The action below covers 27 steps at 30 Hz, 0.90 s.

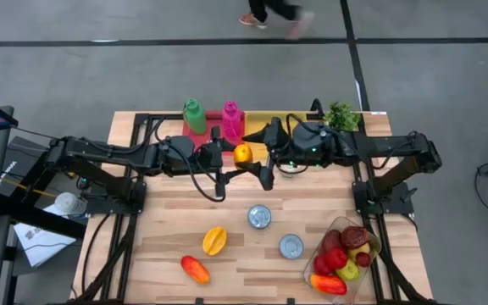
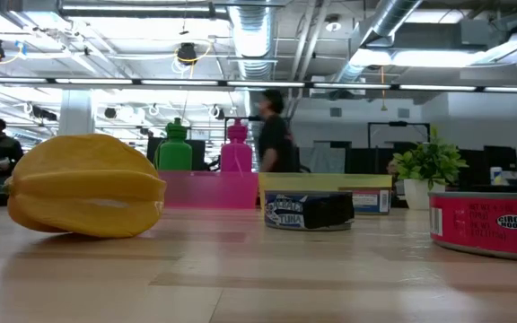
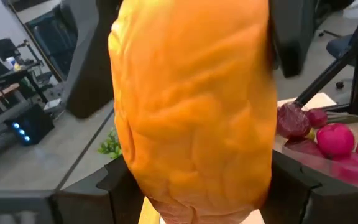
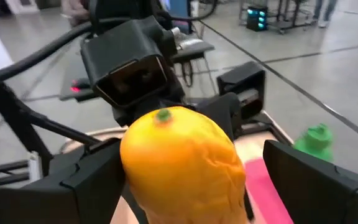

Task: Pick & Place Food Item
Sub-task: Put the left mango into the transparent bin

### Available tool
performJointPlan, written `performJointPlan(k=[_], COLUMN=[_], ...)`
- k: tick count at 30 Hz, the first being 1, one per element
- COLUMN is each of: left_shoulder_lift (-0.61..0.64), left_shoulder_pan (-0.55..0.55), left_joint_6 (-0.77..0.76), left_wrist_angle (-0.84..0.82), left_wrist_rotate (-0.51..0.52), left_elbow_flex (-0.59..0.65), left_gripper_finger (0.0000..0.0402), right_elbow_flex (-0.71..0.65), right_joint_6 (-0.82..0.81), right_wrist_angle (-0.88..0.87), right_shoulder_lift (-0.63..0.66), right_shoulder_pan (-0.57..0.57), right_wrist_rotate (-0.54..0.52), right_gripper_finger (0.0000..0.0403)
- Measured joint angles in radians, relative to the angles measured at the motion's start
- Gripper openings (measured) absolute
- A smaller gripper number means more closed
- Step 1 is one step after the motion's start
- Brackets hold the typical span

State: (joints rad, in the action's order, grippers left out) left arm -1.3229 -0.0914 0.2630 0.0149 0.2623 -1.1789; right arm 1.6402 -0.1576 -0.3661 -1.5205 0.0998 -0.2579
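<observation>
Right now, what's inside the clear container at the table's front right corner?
The clear container holds piled fruit: dark red pieces, red ones, a yellow-green one and an orange-red one. Anything beneath the pile is covered.

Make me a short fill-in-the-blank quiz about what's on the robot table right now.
1. The left tool is closed on the ____ fruit.
2. The right tool stands ____ around that orange fruit, not gripping it.
3. The clear container of fruit sits on the table's ____ side in the high view.
4. Beside the green bottle stands a ____ bottle.

Missing words: orange; open; right; pink
</observation>
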Motion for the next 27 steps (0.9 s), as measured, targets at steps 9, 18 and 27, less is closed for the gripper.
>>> performJointPlan(k=[9,18,27], left_shoulder_lift=[0.000,0.000,0.000], left_shoulder_pan=[-0.001,-0.005,-0.007], left_joint_6=[-0.005,-0.020,-0.036], left_wrist_angle=[-0.002,-0.005,-0.026], left_wrist_rotate=[-0.002,0.002,-0.012], left_elbow_flex=[0.000,0.000,-0.001], left_gripper_finger=[0.0236,0.0236,0.0249], right_elbow_flex=[-0.003,-0.002,-0.002], right_joint_6=[-0.001,-0.026,-0.026], right_wrist_angle=[0.002,0.004,0.002], right_shoulder_lift=[-0.037,-0.031,-0.031], right_shoulder_pan=[-0.007,-0.001,0.037], right_wrist_rotate=[0.009,0.005,-0.010], right_gripper_finger=[0.0332,0.0260,0.0256])
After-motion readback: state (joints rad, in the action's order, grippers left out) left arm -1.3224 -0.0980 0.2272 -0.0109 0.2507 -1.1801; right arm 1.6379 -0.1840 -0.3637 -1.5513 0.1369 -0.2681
